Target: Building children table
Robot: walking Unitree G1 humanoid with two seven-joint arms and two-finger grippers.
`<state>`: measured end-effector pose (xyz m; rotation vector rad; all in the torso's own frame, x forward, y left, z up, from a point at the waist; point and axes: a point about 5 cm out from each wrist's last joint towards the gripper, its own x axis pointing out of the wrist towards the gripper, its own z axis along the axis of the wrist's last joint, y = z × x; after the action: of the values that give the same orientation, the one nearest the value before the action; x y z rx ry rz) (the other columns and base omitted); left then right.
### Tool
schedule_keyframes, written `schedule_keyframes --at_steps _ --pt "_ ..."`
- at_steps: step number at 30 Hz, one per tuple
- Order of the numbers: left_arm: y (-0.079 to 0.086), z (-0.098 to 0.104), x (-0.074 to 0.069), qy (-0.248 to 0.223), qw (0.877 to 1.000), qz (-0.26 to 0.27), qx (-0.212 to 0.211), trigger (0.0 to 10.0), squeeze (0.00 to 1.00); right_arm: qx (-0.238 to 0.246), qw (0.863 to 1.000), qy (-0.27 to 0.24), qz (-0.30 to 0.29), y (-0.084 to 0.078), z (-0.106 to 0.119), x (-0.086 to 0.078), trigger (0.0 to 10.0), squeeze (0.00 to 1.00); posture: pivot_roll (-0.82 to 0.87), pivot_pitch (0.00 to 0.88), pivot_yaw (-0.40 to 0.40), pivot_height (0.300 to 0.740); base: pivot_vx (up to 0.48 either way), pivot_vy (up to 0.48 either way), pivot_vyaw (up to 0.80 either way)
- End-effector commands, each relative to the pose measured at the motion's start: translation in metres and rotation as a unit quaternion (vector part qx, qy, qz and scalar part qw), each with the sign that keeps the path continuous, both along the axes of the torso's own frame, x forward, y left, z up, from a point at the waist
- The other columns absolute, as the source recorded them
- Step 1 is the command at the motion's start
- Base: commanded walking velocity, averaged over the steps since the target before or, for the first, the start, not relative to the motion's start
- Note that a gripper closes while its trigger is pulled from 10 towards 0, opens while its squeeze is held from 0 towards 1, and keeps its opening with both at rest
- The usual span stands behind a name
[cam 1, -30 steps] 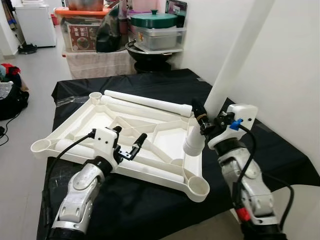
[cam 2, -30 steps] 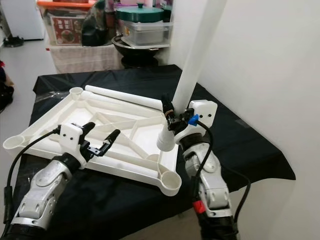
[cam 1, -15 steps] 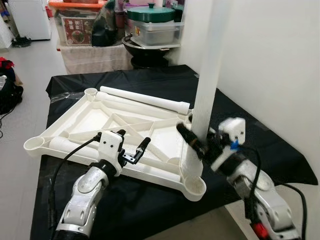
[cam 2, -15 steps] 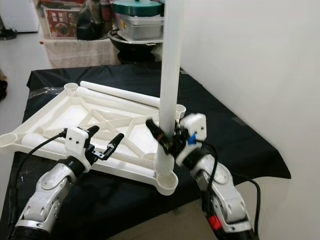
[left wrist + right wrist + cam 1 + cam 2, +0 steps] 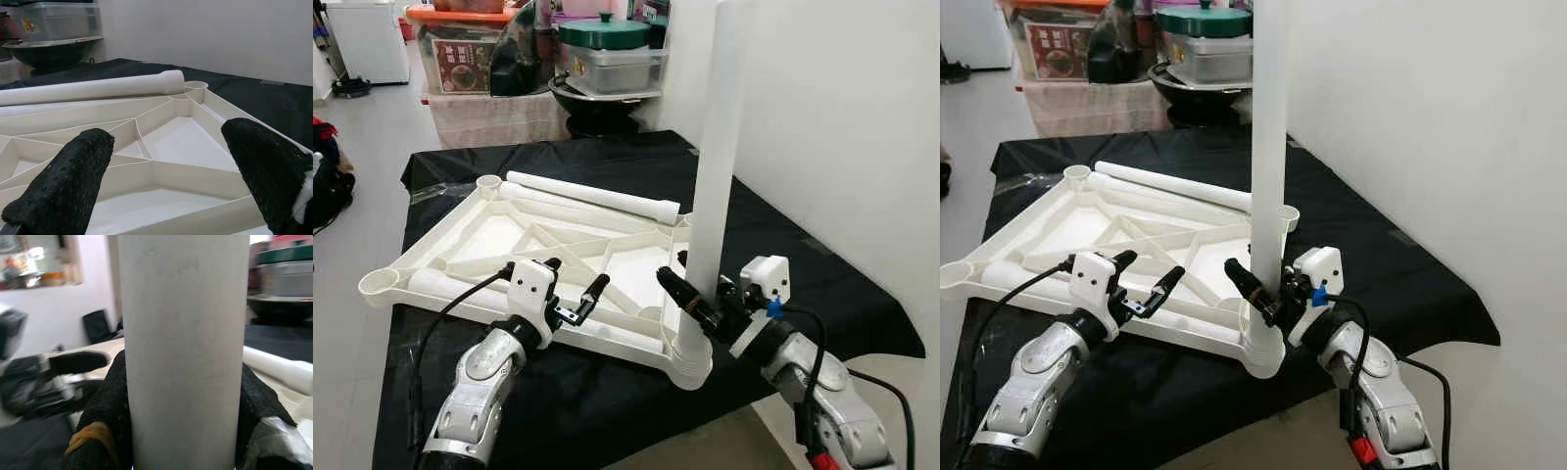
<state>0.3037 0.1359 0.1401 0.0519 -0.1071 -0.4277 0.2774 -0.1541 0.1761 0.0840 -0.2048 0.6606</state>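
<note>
The white tabletop (image 5: 538,257) lies upside down in the centre of the frame on a surface covered with black cloth (image 5: 607,166), its ribbed underside facing up and a round socket at each corner. A white table leg (image 5: 713,176) stands upright in the lower right of the frame, its foot seated in the near right corner socket (image 5: 691,360). The right gripper (image 5: 695,305) has its jaws closed around this leg low down, just above the socket; the right wrist view shows a black finger pressed against each side of the tube. The left gripper (image 5: 573,291) hovers at lower centre-left over the near edge of the tabletop, jaws spread wide with nothing between them. A second leg (image 5: 592,195) lies flat along the far edge of the tabletop, and a third (image 5: 440,285) rests inside the frame by the near left socket. At the top of the frame stand storage boxes (image 5: 460,59) and a green-lidded pot (image 5: 612,34); the box labels are too small to read.
</note>
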Motion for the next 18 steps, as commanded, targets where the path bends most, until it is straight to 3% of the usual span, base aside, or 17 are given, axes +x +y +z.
schedule_keyframes --at_steps 1,5,8,18 --pt "0.000 -0.002 0.001 0.003 1.000 -0.004 0.013 10.0 0.00 0.003 0.999 0.022 -0.023 -0.002 -0.010 0.003 10.0 0.00 0.03 0.000 -0.065 0.740 0.000 -0.352 0.00" --pt "-0.001 -0.002 0.001 0.003 1.000 -0.006 0.011 10.0 0.00 0.025 0.999 0.013 -0.038 0.005 -0.004 0.005 10.0 0.00 0.03 0.000 -0.061 0.740 0.000 -0.397 0.00" --pt "0.000 -0.001 0.000 0.004 1.000 -0.002 -0.006 10.0 0.00 0.049 0.998 0.010 -0.049 0.013 0.002 0.006 10.0 0.00 0.04 0.000 -0.062 0.740 0.000 0.000 0.00" --pt "0.002 -0.003 0.000 0.007 1.000 0.001 0.000 10.0 0.00 0.065 0.996 0.006 -0.068 0.016 0.002 0.011 10.0 0.00 0.04 0.000 -0.068 0.740 0.000 0.000 0.00"
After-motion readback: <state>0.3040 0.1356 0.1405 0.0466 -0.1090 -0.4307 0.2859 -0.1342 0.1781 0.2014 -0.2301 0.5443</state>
